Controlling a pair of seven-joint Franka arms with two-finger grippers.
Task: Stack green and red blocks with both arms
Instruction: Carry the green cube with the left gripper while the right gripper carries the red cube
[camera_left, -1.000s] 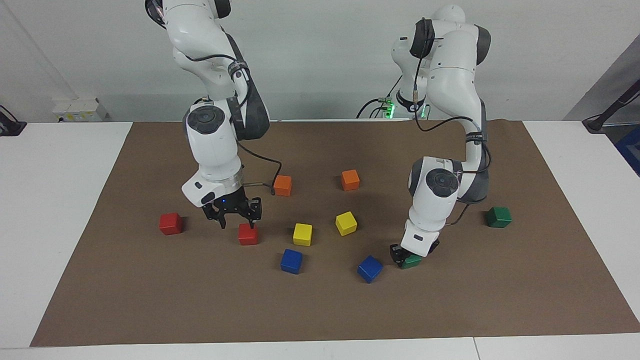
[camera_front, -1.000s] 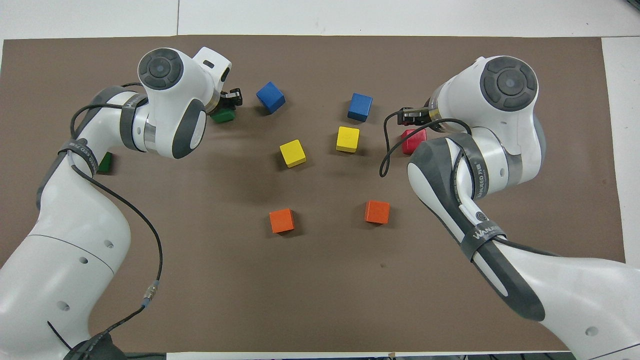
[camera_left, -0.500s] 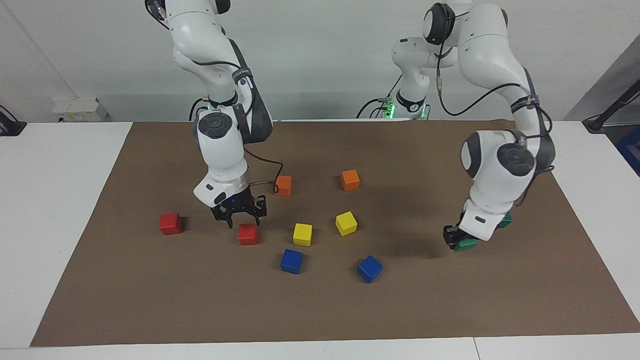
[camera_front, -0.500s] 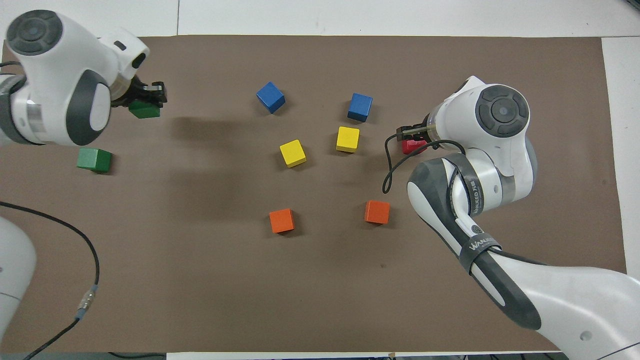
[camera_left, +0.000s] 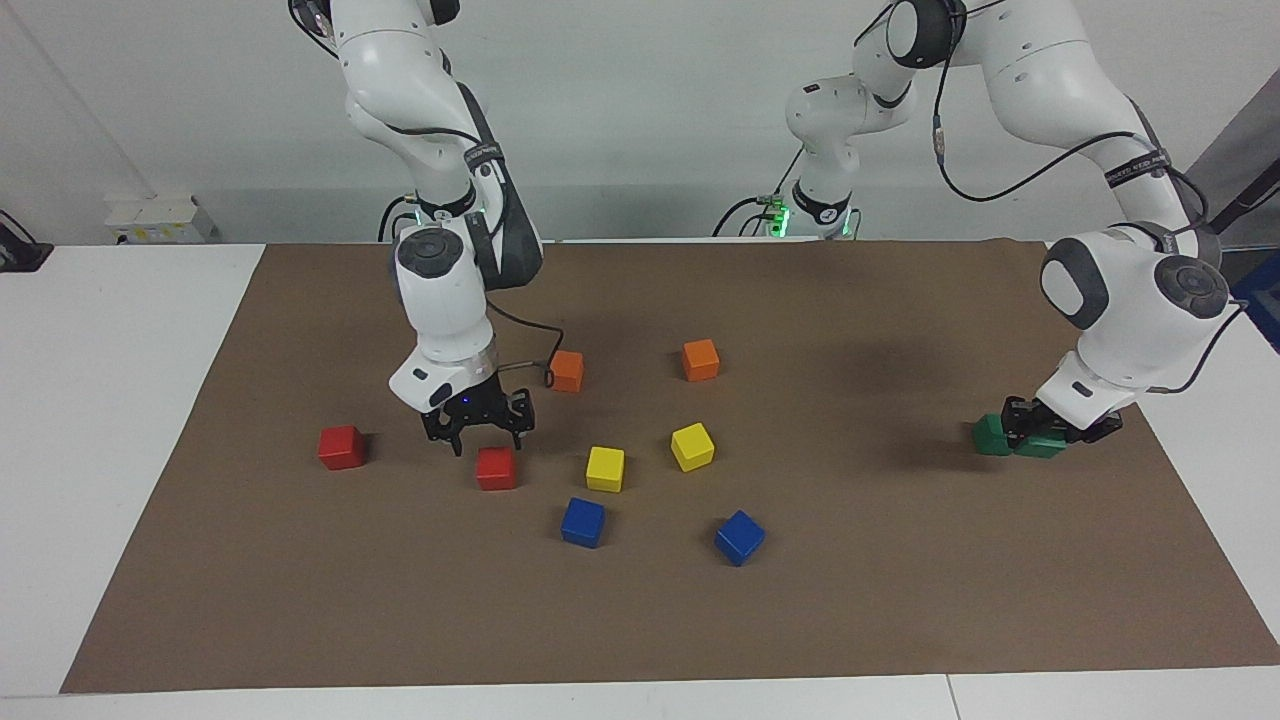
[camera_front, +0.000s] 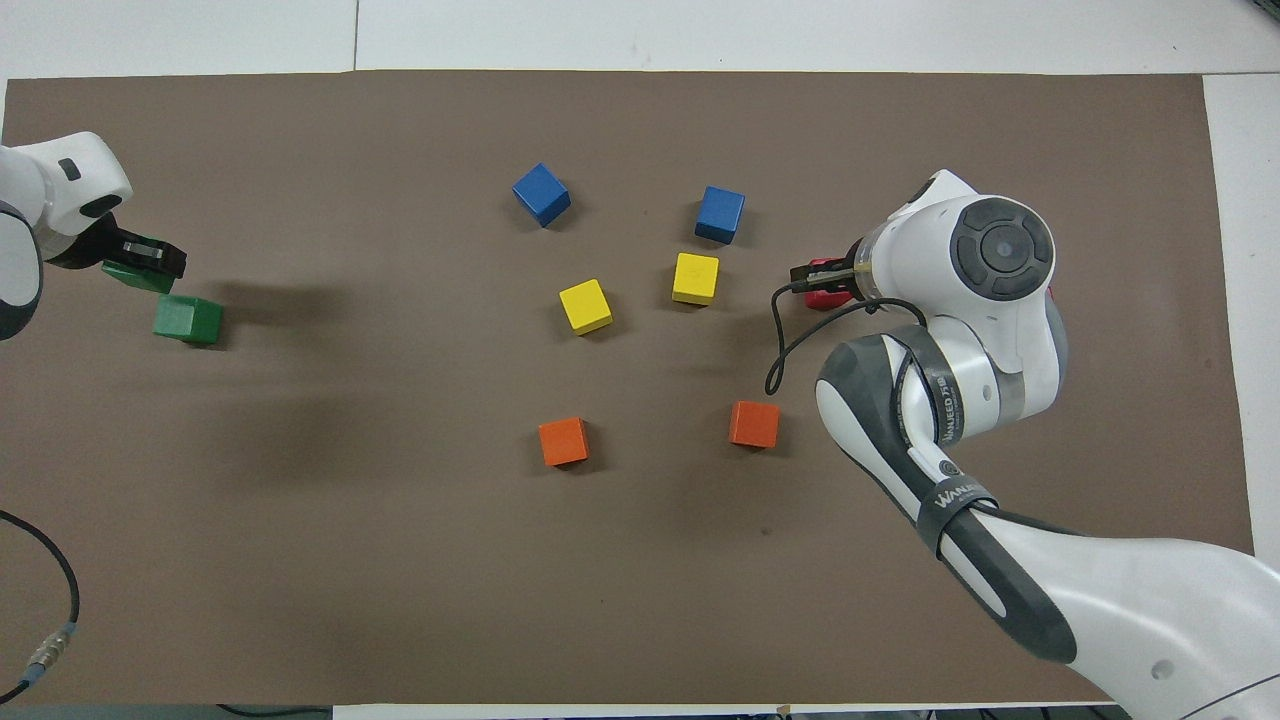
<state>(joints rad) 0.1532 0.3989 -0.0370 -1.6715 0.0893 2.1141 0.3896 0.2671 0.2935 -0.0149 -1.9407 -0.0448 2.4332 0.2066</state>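
Note:
My left gripper (camera_left: 1052, 428) is shut on a dark green block (camera_left: 1040, 446) and holds it raised, close beside the second green block (camera_left: 990, 435), which rests on the brown mat near the left arm's end. In the overhead view the left gripper (camera_front: 135, 255) and its held block (camera_front: 138, 277) sit just beside the resting green block (camera_front: 188, 319). My right gripper (camera_left: 480, 425) is open, just over a red block (camera_left: 496, 468). That block (camera_front: 826, 297) is partly covered in the overhead view. A second red block (camera_left: 341, 447) rests toward the right arm's end.
Two orange cubes (camera_left: 566, 371) (camera_left: 700, 360), two yellow cubes (camera_left: 605, 468) (camera_left: 692, 446) and two blue cubes (camera_left: 583, 522) (camera_left: 739, 537) lie on the middle of the brown mat (camera_left: 640, 620). White table borders the mat.
My left arm has carried the green block from near a blue cube toward its own end of the table, up to the second green block. My right gripper has stayed open over the red block.

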